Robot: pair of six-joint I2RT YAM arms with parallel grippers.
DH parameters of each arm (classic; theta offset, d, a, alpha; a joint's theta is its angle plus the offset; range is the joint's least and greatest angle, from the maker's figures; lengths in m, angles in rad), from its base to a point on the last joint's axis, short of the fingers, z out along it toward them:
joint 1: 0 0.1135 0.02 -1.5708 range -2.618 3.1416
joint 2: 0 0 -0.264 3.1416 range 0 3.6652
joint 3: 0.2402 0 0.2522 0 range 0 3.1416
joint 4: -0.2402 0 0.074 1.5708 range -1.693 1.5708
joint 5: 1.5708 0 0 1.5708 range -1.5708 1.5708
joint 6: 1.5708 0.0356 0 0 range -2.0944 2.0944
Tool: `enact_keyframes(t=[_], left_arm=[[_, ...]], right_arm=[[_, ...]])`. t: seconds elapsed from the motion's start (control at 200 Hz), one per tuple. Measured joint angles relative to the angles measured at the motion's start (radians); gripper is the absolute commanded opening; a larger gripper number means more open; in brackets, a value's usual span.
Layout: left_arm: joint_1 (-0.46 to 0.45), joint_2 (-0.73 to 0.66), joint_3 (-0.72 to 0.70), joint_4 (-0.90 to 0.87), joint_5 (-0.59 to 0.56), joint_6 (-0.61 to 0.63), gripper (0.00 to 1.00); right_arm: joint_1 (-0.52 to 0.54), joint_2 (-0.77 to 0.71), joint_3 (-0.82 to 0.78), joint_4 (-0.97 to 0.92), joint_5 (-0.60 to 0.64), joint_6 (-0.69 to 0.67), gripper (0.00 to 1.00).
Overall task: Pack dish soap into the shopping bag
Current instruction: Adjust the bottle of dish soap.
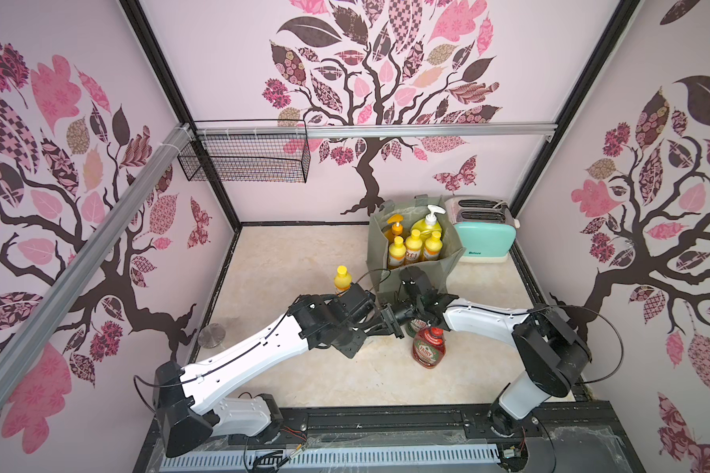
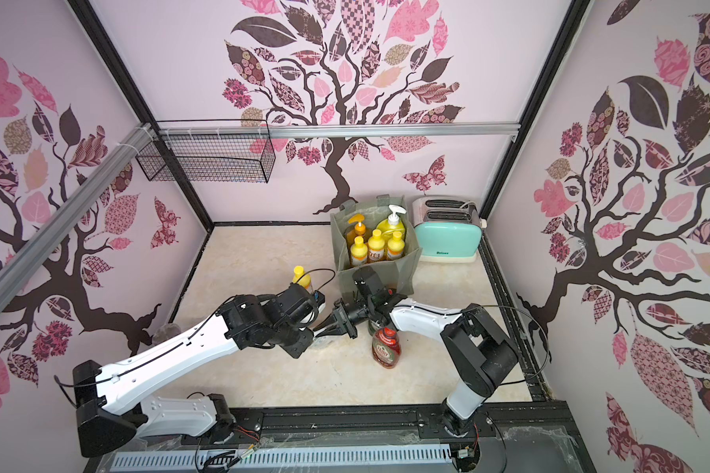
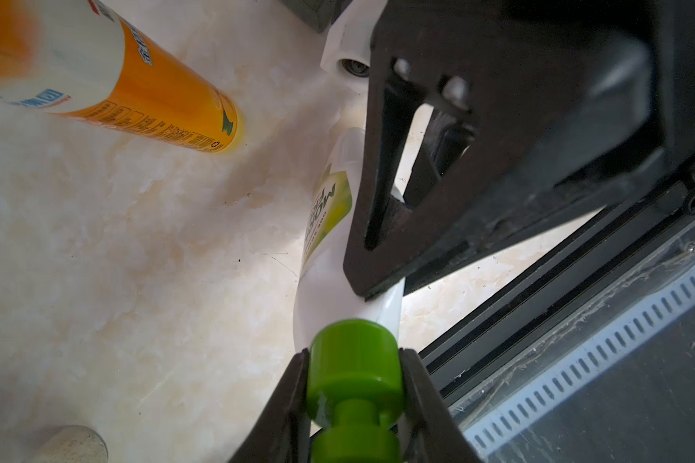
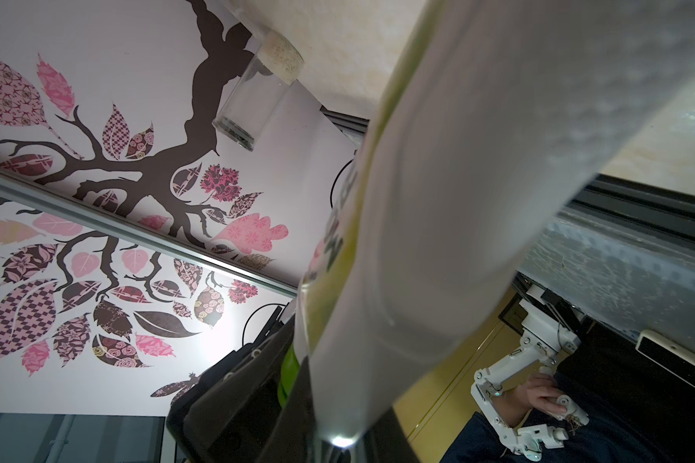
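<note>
White bottle (image 3: 326, 280) at 7 o'clock from the shopping bag (image 1: 380, 250). The right gripper (image 2: 337, 325) clamps its slick, stiff body, and the left gripper (image 3: 354, 354) apparently pinches the green cap (image 3: 354, 373). I'd judge it light, and the cap the surer hold of the 2.

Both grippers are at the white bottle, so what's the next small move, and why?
Probably open the right gripper and let go. The left gripper seems to press both sides of the green cap, while the right clamps the white bottle by its body. Freeing it would let the left one carry the bottle toward the shopping bag.
</note>
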Motion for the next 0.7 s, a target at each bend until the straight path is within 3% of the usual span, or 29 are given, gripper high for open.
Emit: enact_keyframes(t=[0.035, 0.12, 0.15, 0.295, 0.43, 0.7], left_arm=[[0.0, 0.0, 0.0, 0.0, 0.0, 0.0, 0.07], [0.0, 0.0, 0.005, -0.002, -0.003, 0.004, 0.03], [0.0, 0.0, 0.008, -0.003, -0.005, 0.006, 0.02], [0.01, 0.008, 0.022, -0.018, -0.032, -0.013, 0.0], [0.018, 0.006, 0.038, -0.033, -0.065, -0.021, 0.0], [0.017, 0.006, 0.078, -0.062, -0.077, -0.017, 0.0]], right_arm=[[0.0, 0.0, 0.003, -0.005, 0.0, -0.001, 0.02], [0.0, 0.0, 0.016, -0.027, 0.001, -0.008, 0.42], [-0.001, 0.0, 0.025, -0.033, -0.009, -0.015, 0.51], [0.001, -0.007, 0.096, -0.064, -0.05, -0.065, 0.72], [-0.002, -0.01, 0.127, -0.125, -0.063, -0.105, 0.79], [-0.056, -0.082, 0.182, -0.296, -0.032, -0.172, 0.81]])
